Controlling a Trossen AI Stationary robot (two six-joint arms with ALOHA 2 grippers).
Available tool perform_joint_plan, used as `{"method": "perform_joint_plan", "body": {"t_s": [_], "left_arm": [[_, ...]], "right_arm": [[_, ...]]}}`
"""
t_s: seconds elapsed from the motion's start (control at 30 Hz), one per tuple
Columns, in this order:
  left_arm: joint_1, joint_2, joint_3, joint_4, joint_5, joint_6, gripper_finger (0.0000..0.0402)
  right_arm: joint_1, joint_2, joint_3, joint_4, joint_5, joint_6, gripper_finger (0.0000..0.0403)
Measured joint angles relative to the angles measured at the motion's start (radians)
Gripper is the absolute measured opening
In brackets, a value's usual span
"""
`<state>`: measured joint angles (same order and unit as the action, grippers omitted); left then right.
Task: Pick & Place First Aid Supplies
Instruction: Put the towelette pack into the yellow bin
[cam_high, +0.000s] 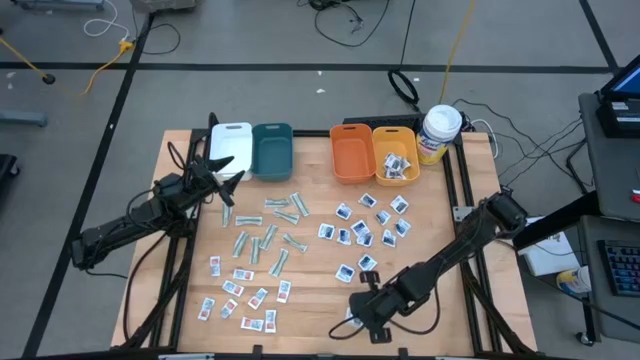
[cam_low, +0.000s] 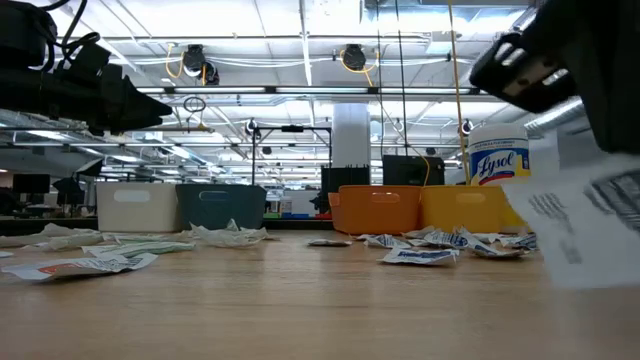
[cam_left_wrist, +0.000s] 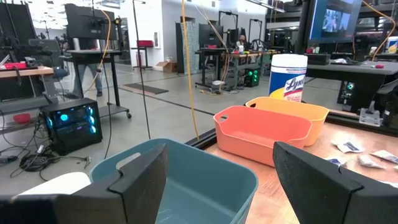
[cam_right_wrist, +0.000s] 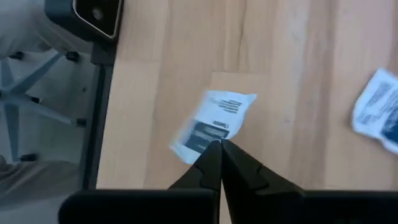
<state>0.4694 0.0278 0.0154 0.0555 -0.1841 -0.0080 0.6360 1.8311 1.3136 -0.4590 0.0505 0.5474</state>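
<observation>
right pincer (cam_right_wrist: 219, 144) pinching white packet (cam_right_wrist: 214, 124) (corner-first), long axis diagonal

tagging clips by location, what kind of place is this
Most likely a robotics lab or workshop in an open industrial hall. Cables run across a taped floor, desks with a computer tower and monitor stand behind the wooden table, and strip lights hang from an exposed ceiling.

wht/blue packet (cam_right_wrist: 211, 124) | tilted, held up above table's front edge | pinched
</observation>
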Motion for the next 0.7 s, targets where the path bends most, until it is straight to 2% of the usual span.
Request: {"method": "perform_joint_plan", "body": {"t_s": [0.37,0.7], "left_arm": [[0.000,0.000,0.000,0.000,0.000,0.000,0.0296],[0.000,0.000,0.000,0.000,0.000,0.000,0.0296]], "right_arm": [[-0.072,-0.127,0.000,-0.091,0.006,-0.102,0.0000],[-0.111,-0.138,0.000,-0.107,0.001,-0.167,0.0000]]}}
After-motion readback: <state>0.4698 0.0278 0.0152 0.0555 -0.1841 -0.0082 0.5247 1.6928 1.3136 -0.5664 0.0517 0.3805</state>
